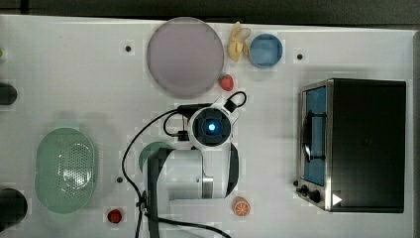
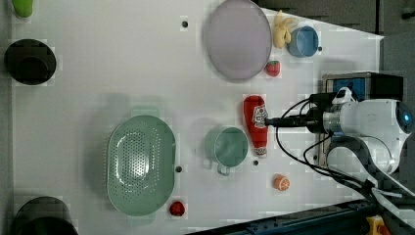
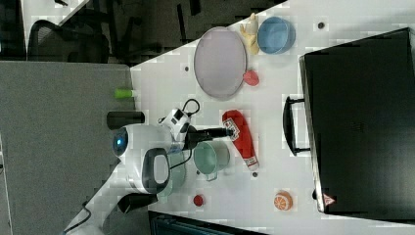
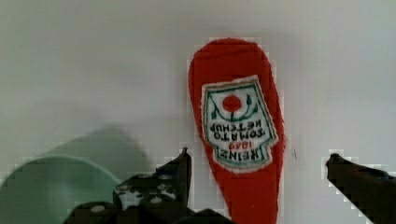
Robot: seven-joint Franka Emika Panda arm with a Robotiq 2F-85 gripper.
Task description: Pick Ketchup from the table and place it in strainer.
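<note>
The Ketchup (image 2: 256, 125) is a red squeeze bottle with a white label, lying flat on the white table next to a teal cup (image 2: 226, 146). It also appears in the right view (image 3: 240, 138) and the wrist view (image 4: 238, 126). My gripper (image 4: 258, 161) is open, with one finger on each side of the bottle's narrowing part and nothing held. In the left view the gripper (image 2: 274, 121) hovers right at the bottle. The strainer (image 2: 141, 165), a pale green perforated oval basket, sits empty on the far side of the cup from the bottle, at the top view's left (image 1: 66, 170).
A grey-lilac plate (image 2: 238, 38), a strawberry (image 2: 273, 68), a blue bowl (image 2: 302, 41) and a banana (image 2: 281, 25) lie beyond the bottle. A toaster (image 1: 356, 144) stands at the top view's right. An orange slice (image 2: 281, 182) and a small red fruit (image 2: 176, 208) lie near the table's edge.
</note>
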